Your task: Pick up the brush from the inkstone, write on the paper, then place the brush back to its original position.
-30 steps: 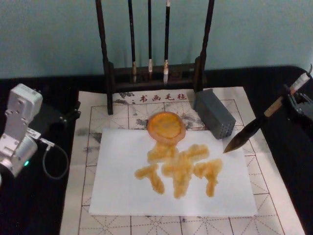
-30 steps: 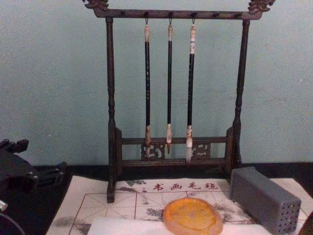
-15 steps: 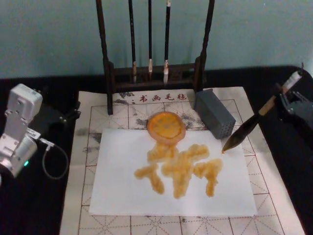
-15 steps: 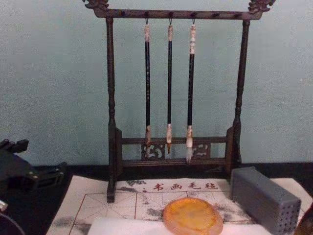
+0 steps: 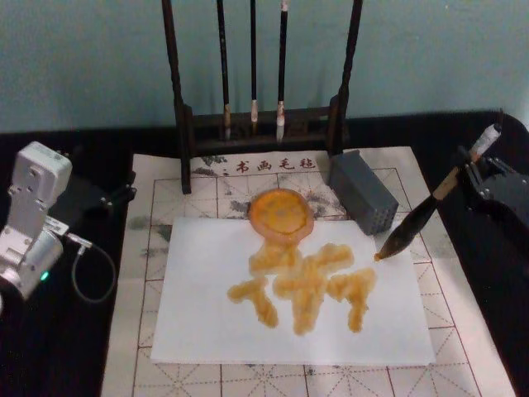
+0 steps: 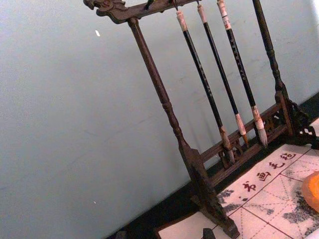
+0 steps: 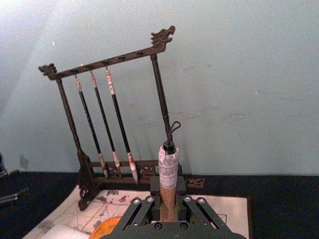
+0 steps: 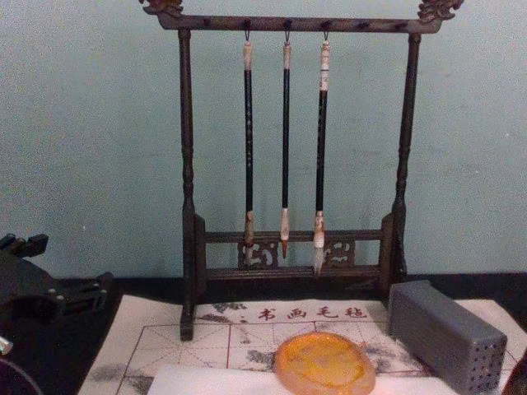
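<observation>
My right gripper (image 5: 475,175) is shut on the brush (image 5: 413,225) at the table's right side, holding its tan handle just below the white end cap (image 7: 168,162). The brush slants down and to the left. Its dark tip sits at the right edge of the paper (image 5: 207,314); I cannot tell whether it touches. The white paper carries several orange-yellow strokes (image 5: 306,285). The round orange inkstone (image 5: 281,213) (image 8: 324,363) lies at the paper's far edge with nothing on it. My left gripper (image 5: 103,197) is parked at the far left, off the mat.
A dark wooden rack (image 5: 256,124) with three thin hanging brushes (image 8: 285,148) stands at the back. A grey block with small holes (image 5: 362,192) lies right of the inkstone, close to the brush tip. A beige felt mat with a red grid (image 5: 157,207) lies under the paper.
My right gripper has moved a little to the left with the brush. The brush now stands steeper and its tip has crept slightly to the left. The left arm has not moved.
</observation>
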{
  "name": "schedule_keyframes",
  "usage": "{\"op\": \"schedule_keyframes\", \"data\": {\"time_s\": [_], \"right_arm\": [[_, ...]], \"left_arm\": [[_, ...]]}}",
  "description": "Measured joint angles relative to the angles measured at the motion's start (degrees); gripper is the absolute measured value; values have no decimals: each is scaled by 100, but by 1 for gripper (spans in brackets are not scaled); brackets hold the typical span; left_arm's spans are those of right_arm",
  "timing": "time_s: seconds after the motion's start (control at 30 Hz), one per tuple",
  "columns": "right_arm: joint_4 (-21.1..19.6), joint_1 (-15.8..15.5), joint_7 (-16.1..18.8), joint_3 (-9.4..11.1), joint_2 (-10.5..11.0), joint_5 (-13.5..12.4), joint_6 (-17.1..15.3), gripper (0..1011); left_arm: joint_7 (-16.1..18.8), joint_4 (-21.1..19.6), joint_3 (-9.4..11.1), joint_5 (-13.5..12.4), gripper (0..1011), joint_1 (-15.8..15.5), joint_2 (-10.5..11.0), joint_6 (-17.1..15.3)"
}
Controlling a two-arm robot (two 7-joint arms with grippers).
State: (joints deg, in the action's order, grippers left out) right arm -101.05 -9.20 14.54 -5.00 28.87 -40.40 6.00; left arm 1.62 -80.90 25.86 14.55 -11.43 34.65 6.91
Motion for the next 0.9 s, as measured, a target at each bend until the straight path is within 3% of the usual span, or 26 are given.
{"op": "schedule_keyframes", "data": {"time_s": [0.33, 0.9], "right_arm": [[-188, -159, 142, 105, 72, 157, -182, 197], [-302, -220, 386, 217, 110, 206, -442, 197]], "left_arm": [[0, 0, 0, 0, 1001, 0, 0, 0], [0, 0, 0, 0, 1001, 0, 0, 0]]}}
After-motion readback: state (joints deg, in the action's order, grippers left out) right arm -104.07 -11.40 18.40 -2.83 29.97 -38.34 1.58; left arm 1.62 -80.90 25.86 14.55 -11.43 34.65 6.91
